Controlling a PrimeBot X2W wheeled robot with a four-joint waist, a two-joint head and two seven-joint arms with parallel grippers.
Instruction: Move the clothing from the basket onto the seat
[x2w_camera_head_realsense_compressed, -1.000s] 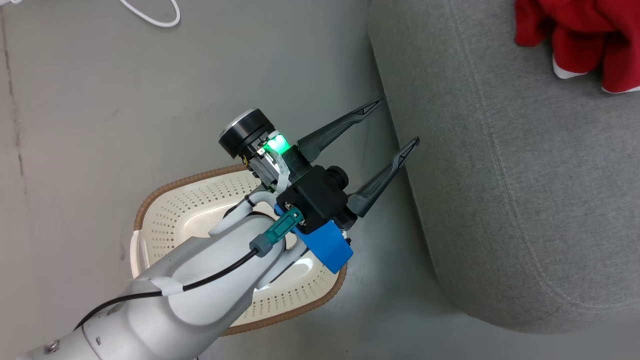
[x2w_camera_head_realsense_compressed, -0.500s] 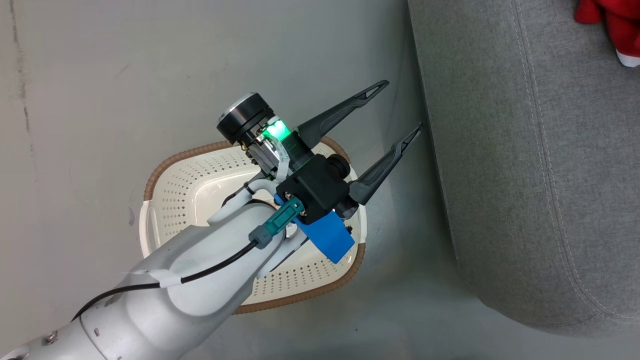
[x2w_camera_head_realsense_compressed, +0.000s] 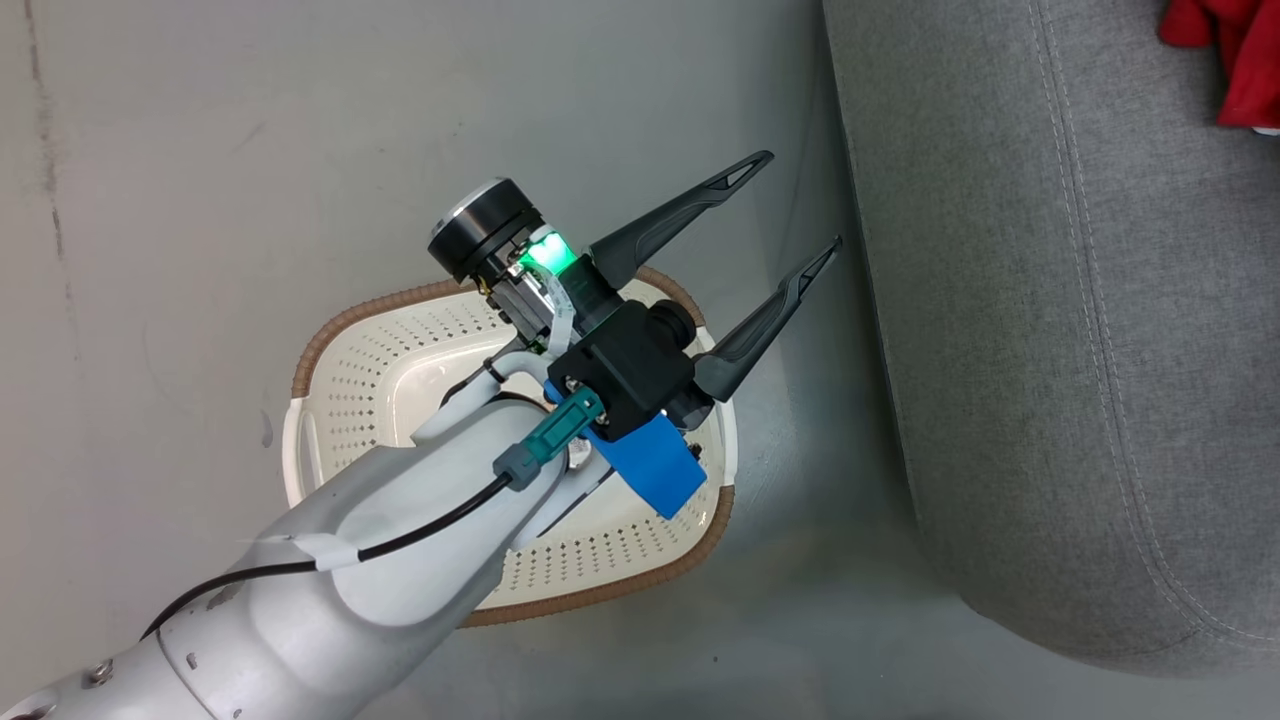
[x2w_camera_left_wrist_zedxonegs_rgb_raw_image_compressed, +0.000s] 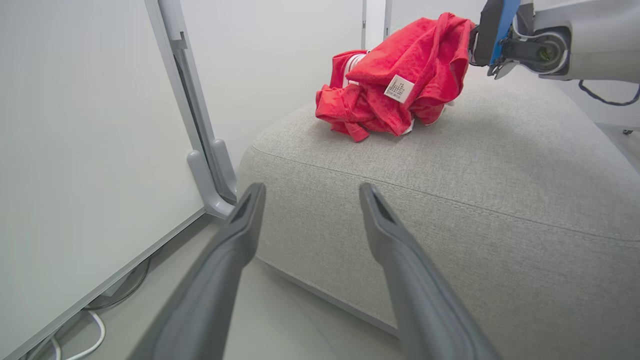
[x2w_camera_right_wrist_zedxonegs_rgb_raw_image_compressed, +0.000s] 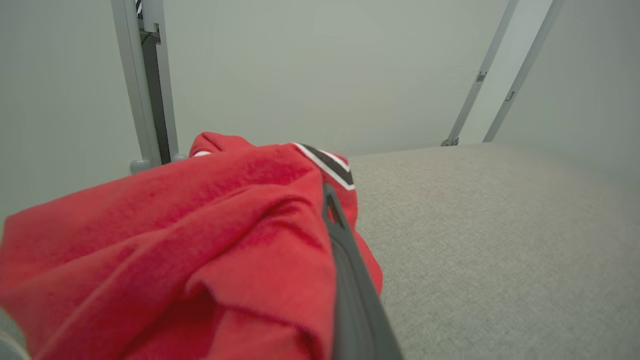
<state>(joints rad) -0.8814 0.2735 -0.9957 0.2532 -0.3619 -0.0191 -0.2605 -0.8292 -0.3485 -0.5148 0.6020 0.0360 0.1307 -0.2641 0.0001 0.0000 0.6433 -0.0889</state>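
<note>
Left end effector (x2w_camera_head_realsense_compressed: 800, 200) agape (right (x2w_camera_right_wrist_zedxonegs_rgb_raw_image_compressed: 331, 202) pinched)

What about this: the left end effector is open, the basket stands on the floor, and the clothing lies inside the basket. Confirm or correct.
Wrong: the clothing lies on the seat, not in the basket, as the left wrist view shows. The rest holds.

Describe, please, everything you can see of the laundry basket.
The basket is cream-white perforated plastic with a brown woven-look rim and rounded corners. It stands upright on the grey floor, beside the seat without touching it. The left arm hangs over it, hiding part of the inside; the visible part looks empty.
</note>
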